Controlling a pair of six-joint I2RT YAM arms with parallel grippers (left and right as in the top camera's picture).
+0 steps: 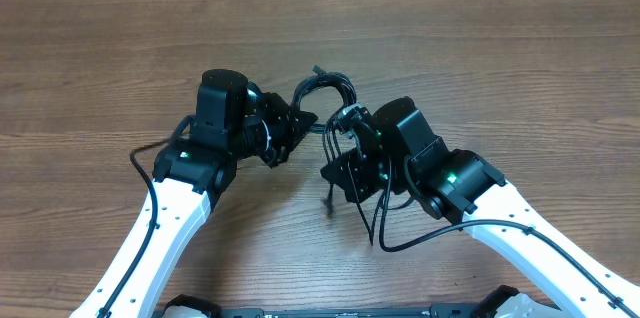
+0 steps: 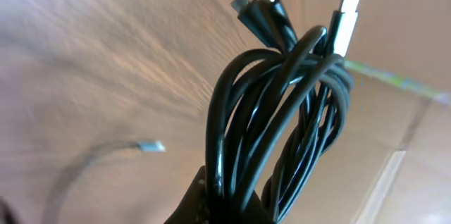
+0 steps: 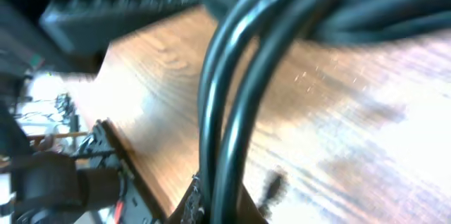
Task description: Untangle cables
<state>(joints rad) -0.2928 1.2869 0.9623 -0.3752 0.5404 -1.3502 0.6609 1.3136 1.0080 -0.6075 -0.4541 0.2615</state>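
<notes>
- Cables (image 1: pixel 325 88): one looped tangle, lifted clear of bench (image 1: pixel 500 48), between both arms.
- Left tool (image 1: pixel 298 126): clamped on base of bundle, loops standing up out of it.
- Right tool (image 1: pixel 348 123): clamped on two strands of same bundle.
- Plug ends (image 2: pixel 347 23): bunched at top of loops; one loose end (image 2: pixel 149 146) hanging low, blurred.
- Progress: early by the look of it. Nothing separated yet, every strand left to pull apart.

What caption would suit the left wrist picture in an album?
Tangled black cables bunched in the left claw, plug tips on top, wooden table behind.
</notes>
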